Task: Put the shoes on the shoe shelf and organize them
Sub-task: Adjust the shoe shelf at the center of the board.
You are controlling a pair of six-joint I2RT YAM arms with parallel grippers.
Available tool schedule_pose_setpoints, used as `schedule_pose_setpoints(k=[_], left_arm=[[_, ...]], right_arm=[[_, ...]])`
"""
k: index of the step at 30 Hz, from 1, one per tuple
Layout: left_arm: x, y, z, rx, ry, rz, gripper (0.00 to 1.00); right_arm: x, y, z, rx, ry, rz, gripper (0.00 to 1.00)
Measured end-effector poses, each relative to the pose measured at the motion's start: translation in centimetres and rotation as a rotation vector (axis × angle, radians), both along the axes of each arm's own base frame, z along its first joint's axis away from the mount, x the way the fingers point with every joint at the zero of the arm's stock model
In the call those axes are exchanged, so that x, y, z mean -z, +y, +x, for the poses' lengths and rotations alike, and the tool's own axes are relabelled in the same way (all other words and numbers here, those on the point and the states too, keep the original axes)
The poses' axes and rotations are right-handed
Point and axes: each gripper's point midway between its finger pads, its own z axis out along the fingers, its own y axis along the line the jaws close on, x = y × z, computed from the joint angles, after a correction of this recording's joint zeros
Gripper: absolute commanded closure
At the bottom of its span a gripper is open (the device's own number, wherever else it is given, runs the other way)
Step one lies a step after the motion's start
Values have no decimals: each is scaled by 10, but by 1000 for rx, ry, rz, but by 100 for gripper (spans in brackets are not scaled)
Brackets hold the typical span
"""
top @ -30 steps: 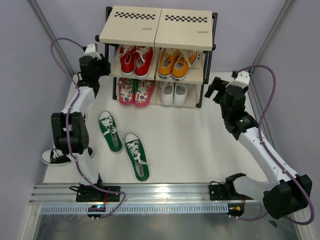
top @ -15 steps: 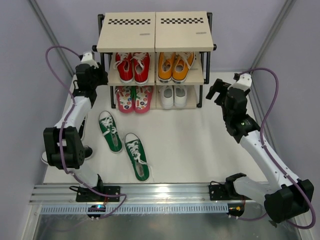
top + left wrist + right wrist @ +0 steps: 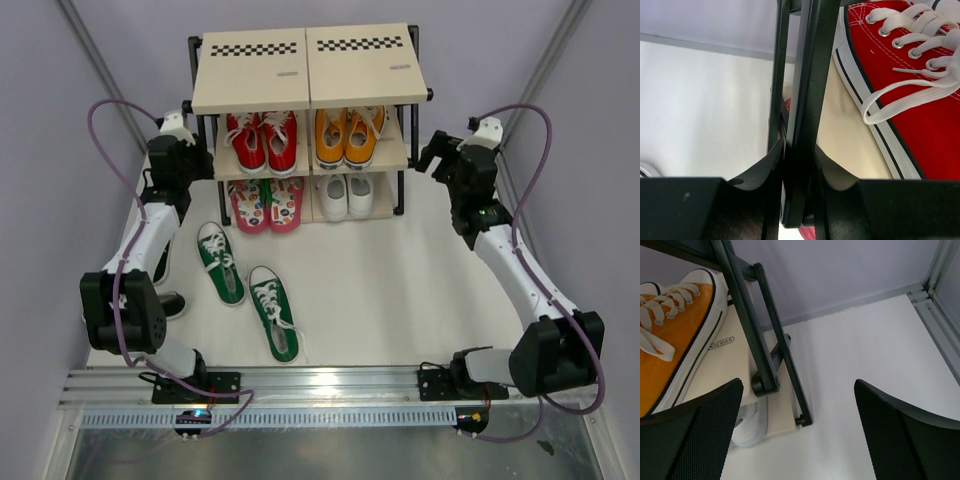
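Observation:
The shoe shelf point(image 3: 308, 68) stands at the back middle. Pink flip-flops point(image 3: 266, 203) and small white shoes point(image 3: 347, 194) sit on its bottom tier. Two green sneakers point(image 3: 221, 263) point(image 3: 274, 312) lie on the floor at the front left. A black sneaker point(image 3: 172, 301) is mostly hidden behind my left arm. My left gripper point(image 3: 188, 152) point(image 3: 799, 150) is shut on the shelf's left black frame post point(image 3: 804, 95). My right gripper point(image 3: 432, 152) point(image 3: 799, 387) is open and empty beside the shelf's right end frame point(image 3: 747, 325), not touching it.
Red sneakers point(image 3: 262, 140) point(image 3: 910, 75) and orange sneakers point(image 3: 347, 135) point(image 3: 670, 330) fill the middle tier. Grey walls stand close on the left, right and back. A metal rail point(image 3: 320, 385) with the arm bases runs along the near edge.
The shelf has swung from skewed to nearly square and its left end has come forward with my left gripper on its post. My right gripper has moved up and back to the shelf's right side.

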Motion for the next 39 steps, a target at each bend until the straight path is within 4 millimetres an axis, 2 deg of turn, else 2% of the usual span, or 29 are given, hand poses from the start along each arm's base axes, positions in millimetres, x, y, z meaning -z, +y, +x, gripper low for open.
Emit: schedule_pose_setpoints(k=[6, 10, 14, 20, 25, 28, 31, 33, 34, 39], left_arm=[[1, 1, -1, 6, 4, 17, 91], [1, 0, -1, 9, 5, 20, 91], [1, 0, -1, 14, 5, 25, 91], [2, 0, -3, 22, 11, 44, 91], [3, 0, -4, 26, 14, 50, 91], [4, 0, -5, 31, 18, 53, 90], [4, 0, -6, 36, 22, 58, 90], [4, -1, -7, 38, 26, 58, 90], [4, -1, -8, 39, 28, 60, 90], [5, -1, -10, 41, 38, 60, 89]], right_arm=[[-10, 20, 32, -104, -24, -17, 7], [-4, 29, 51, -143, -5, -29, 10], [4, 34, 71, -152, 15, -41, 18], [16, 33, 82, -147, 43, -65, 27], [10, 34, 96, -149, 36, -80, 43], [14, 34, 97, -149, 48, -88, 54], [14, 37, 96, -156, 48, -94, 59], [14, 39, 96, -166, 47, -98, 68], [14, 39, 96, -169, 48, -103, 76], [14, 44, 95, -192, 46, -88, 96]])
